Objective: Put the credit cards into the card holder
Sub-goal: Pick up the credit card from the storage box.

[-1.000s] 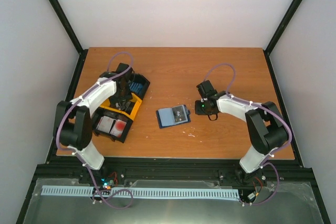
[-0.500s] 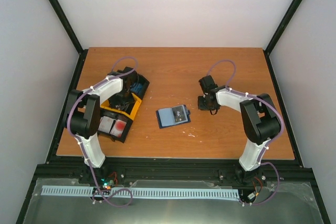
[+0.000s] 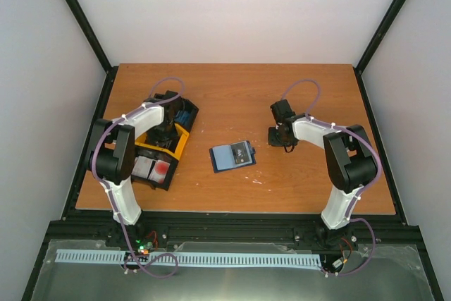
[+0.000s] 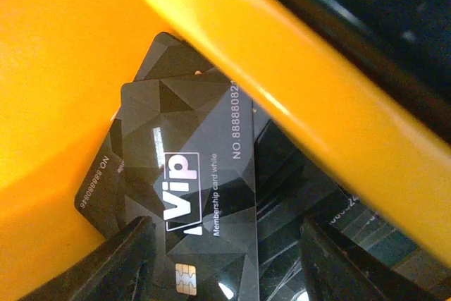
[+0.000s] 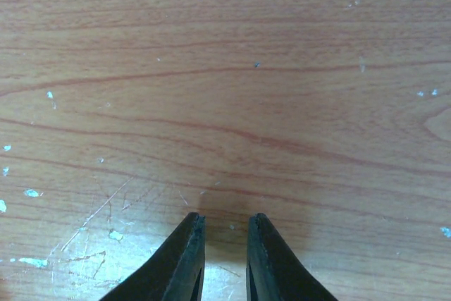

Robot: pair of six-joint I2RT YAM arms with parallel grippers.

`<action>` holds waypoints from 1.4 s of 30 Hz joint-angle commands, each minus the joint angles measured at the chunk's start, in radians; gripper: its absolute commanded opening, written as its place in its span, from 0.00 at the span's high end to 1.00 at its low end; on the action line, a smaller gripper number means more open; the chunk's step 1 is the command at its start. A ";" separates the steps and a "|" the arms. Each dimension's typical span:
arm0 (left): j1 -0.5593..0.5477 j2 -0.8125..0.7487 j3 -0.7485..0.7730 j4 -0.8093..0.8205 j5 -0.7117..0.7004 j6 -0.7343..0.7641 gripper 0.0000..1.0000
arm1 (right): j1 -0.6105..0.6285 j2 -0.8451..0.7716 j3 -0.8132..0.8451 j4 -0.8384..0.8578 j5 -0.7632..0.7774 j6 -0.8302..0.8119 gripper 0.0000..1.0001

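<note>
1. Okay, my left gripper (image 4: 232, 273) is down inside the black-and-yellow plastic three-compartment tray (image 3: 182, 147), which sits by the left edge of the brown wooden counter (image 3: 303, 89).
2. Its fingers (image 4: 120, 266) are spread wide and pinch nothing. They flank the stack of dark grey faceted plastic credit cards (image 4: 190, 174) in the yellow middle compartment.
3. The top card's long axis runs away from my wrist, slightly tilted, so the jaws look set across its short width. I cannot tell if they touch it.
4. White cards with a red blotch (image 3: 151, 168) lie in the tray's near compartment, and blue cards (image 3: 184, 115) in the far one.
5. The small dark navy square folding card holder (image 3: 232, 155) lies flat mid-counter toward the near edge. It is well apart from the tray, off to my left gripper's right.
6. My right gripper (image 5: 224, 244) hovers over bare wood near the holder's right side, fingers pressed almost together on nothing.
7. Judgement: the left arm is placed for the pick, and the carry would go right and nearward. The right arm is nearer the holder and could steady it.
</note>
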 commanded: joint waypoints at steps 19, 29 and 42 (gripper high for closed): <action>0.022 -0.061 -0.102 0.139 -0.054 0.050 0.87 | -0.011 0.018 0.013 -0.013 0.002 0.013 0.82; 0.022 -0.107 -0.086 0.110 -0.116 0.051 0.99 | -0.011 0.005 -0.001 -0.010 0.002 0.015 0.82; 0.022 -0.123 -0.117 0.078 -0.103 0.026 0.86 | -0.011 0.004 -0.003 -0.005 -0.004 0.014 0.82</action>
